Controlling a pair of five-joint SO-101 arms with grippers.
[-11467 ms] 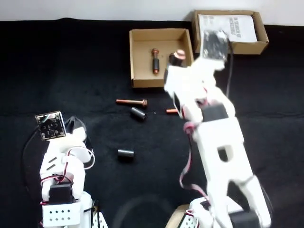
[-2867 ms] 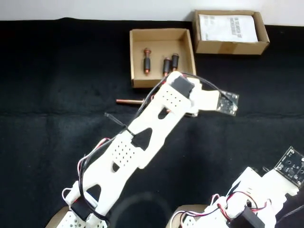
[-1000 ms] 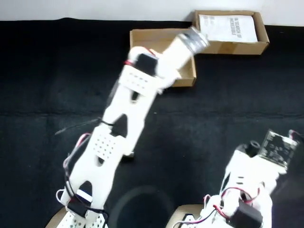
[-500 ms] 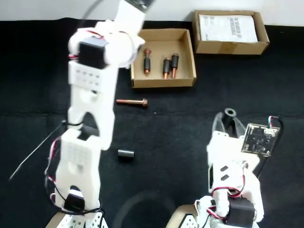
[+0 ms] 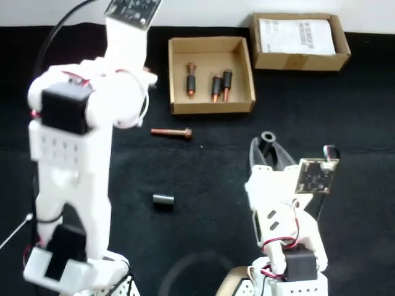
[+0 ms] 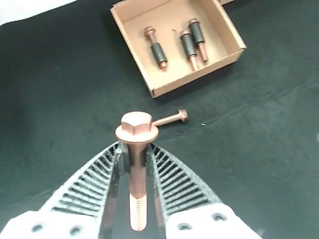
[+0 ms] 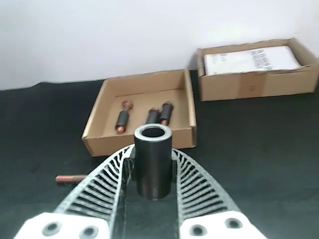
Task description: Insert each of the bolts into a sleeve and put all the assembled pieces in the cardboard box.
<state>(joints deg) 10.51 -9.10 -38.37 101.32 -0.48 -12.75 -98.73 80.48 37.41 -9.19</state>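
1. The left gripper (image 6: 135,147) has grey ribbed fingers (image 6: 89,184). Its jaws are clamped on the held bolt (image 6: 137,174). This bolt is long and copper-coloured. It has a six-sided head at one end and a screw thread at the other.
2. The right gripper (image 7: 152,152) has its jaws squeezed on the held sleeve (image 7: 153,167). This is a short, smooth, dark tube with a round hole, and it stands upright.
3. The cardboard box (image 5: 210,108) is brown, square and open on top. It sits at the far side of the soft black cloth (image 5: 345,123).
4. Three finished pieces (image 5: 191,80) lie in this box. Each one is a copper bolt pushed through a dark sleeve.
5. The loose bolt (image 5: 171,131) lies flat on the cloth, just in front of the box. The loose sleeve (image 5: 163,200) lies on its side nearer the arms, well apart from that bolt.
6. That makes five bolts and five sleeves.
7. A second box (image 5: 296,62) holds a white paper (image 5: 295,36). So there are two boxes.
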